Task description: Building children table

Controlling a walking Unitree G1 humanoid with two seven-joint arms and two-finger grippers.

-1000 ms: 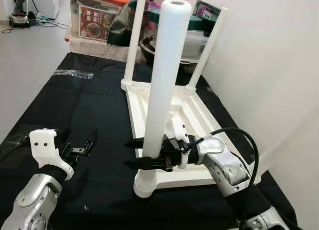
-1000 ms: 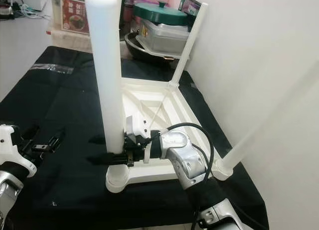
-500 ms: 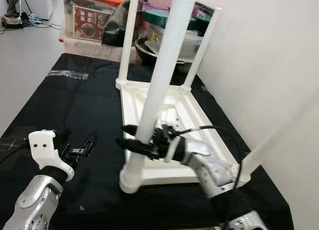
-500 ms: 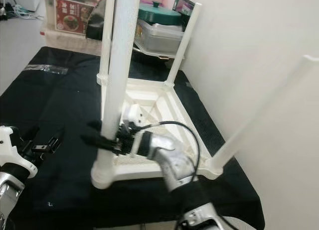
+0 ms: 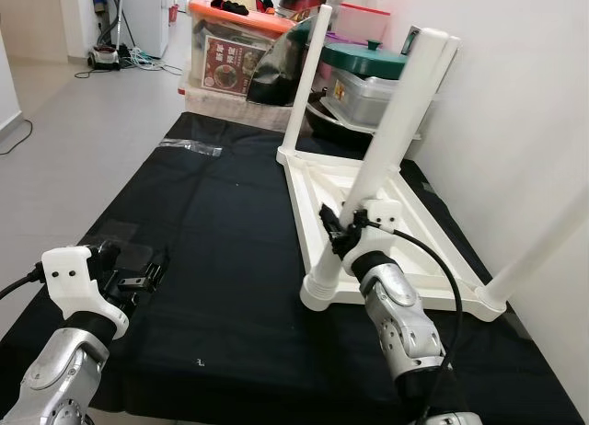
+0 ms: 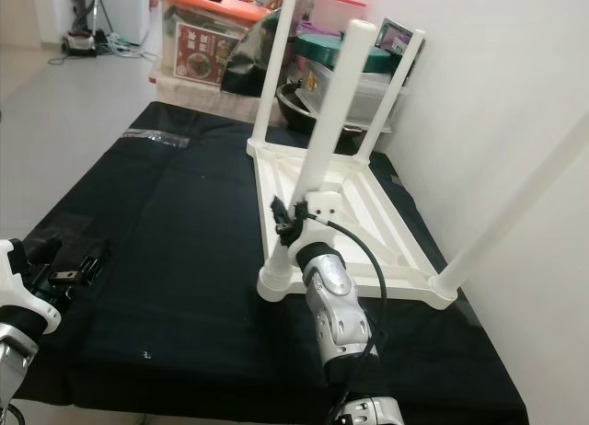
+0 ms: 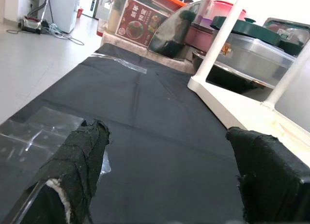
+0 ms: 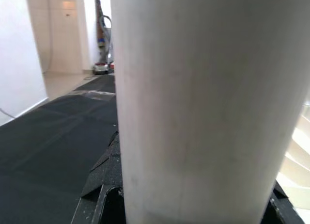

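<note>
- A black cloth (image 5: 221, 232) covers the surface, which runs along a white wall (image 5: 525, 121); pale tiled floor (image 5: 74, 112) lies on the robot's left.
- Beyond the far end stand a clear storage box with an orange lid (image 5: 241, 39), a dark pan (image 6: 308, 108), and a grey container under a green lid (image 5: 373, 71). A strip of clear plastic (image 5: 189, 146) lies on the cloth near that end.
- One white children table (image 5: 368, 204) lies upside down on the cloth, close to the wall, its top flat on the cloth.
- Four white legs rise from it: two at the far corners, the near-left leg (image 5: 391, 140), and one near-right leg (image 6: 525, 204) leaning toward the wall.
- The right end effector (image 5: 340, 230) is closed around the near-left leg, low down, just above its socket.
- The left end effector (image 5: 138, 276) hovers over the cloth at the near left, fingers (image 7: 80, 161) spread wide, holding nothing.
</note>
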